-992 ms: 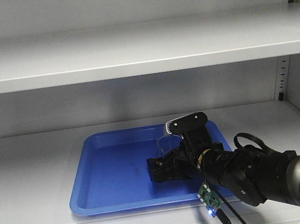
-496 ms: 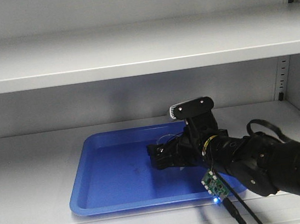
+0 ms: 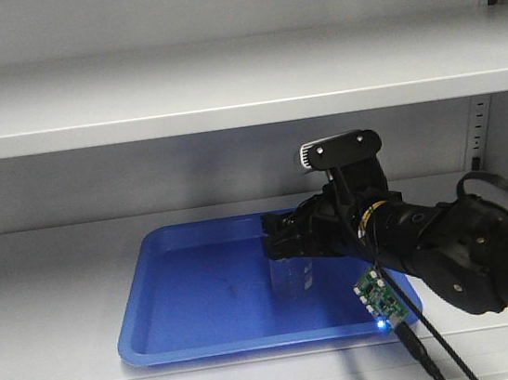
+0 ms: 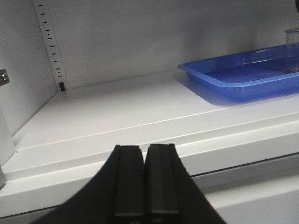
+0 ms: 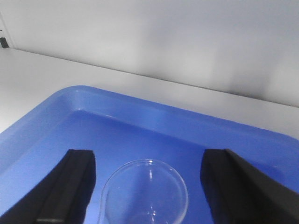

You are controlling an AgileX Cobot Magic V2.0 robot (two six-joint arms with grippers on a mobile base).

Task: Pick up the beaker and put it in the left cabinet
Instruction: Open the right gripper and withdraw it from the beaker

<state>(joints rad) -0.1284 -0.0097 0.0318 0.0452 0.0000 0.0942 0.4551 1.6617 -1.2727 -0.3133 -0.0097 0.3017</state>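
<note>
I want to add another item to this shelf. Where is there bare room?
Free: the shelf left of the blue tray, and the tray's left half. Crowded: the tray's right, where the beaker stands beneath the open right claw.

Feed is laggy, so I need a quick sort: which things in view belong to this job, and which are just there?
Job:
- beaker, upright in the tray, released
- left cabinet, its shelf carrying the tray
- right claw, open above the beaker

Just there:
- blue tray, under the beaker
- left claw, shut, empty, short of the shelf
</note>
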